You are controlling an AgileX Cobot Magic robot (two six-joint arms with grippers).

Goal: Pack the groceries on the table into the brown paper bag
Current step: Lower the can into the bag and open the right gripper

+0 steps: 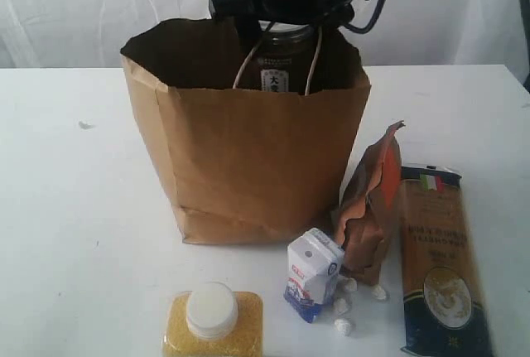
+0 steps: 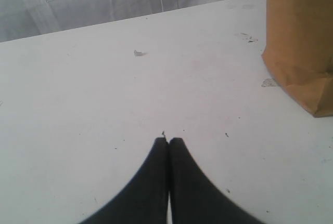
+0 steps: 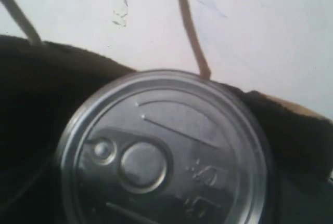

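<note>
My right gripper (image 1: 286, 26) hangs over the open mouth of the brown paper bag (image 1: 248, 166), shut on the dark pull-tab can (image 1: 280, 63), whose lower part is inside the bag. The can's lid (image 3: 161, 151) fills the right wrist view and hides the fingers. My left gripper (image 2: 169, 141) is shut and empty over bare table (image 2: 104, 104), with the bag's corner (image 2: 302, 42) off to one side. In front of the bag stand the yellow white-capped bottle (image 1: 214, 324), the white-blue carton (image 1: 313, 274), the brown-orange pouch (image 1: 373, 208) and the spaghetti pack (image 1: 439, 266). The gold-lidded jar is out of view.
The bag's cord handles (image 1: 244, 67) hang beside the can. Small white bits (image 1: 344, 320) lie by the carton. A white curtain (image 1: 83, 1) backs the table (image 1: 74, 208).
</note>
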